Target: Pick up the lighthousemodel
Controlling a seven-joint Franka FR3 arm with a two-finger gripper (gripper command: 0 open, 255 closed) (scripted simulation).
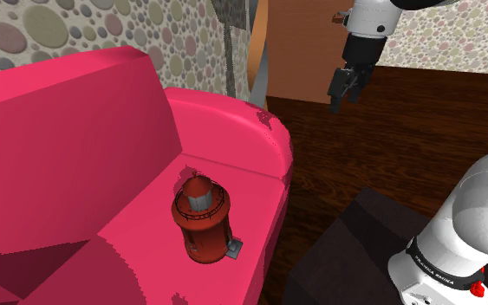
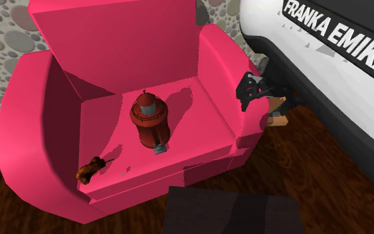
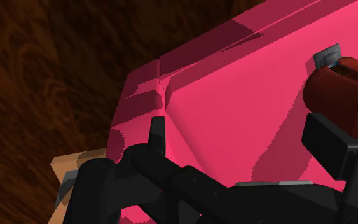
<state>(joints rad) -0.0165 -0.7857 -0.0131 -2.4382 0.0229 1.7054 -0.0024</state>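
Lighthouse [image 1: 200,217] is standing upright on the armchair [image 1: 233,113] seat, around mid-seat, with its long axis running vertical. Gripper [image 1: 344,94] is hanging outside the armchair, beyond its arm and over the floor [image 1: 389,156]. Its fingers are standing apart with nothing between them. In the wrist view the lighthouse [image 3: 336,95] is sitting off-centre, by one finger. Judging the next move: it's calling for crossing the armchair arm inward over the seat, then descending around the lighthouse's sides.

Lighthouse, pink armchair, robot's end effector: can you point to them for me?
lighthouse [image 1: 202,227], shoulder view, on its red round body.
pink armchair [image 1: 60,130], shoulder view, on its backrest.
end effector [image 1: 343,101], shoulder view, between its open fingertips.
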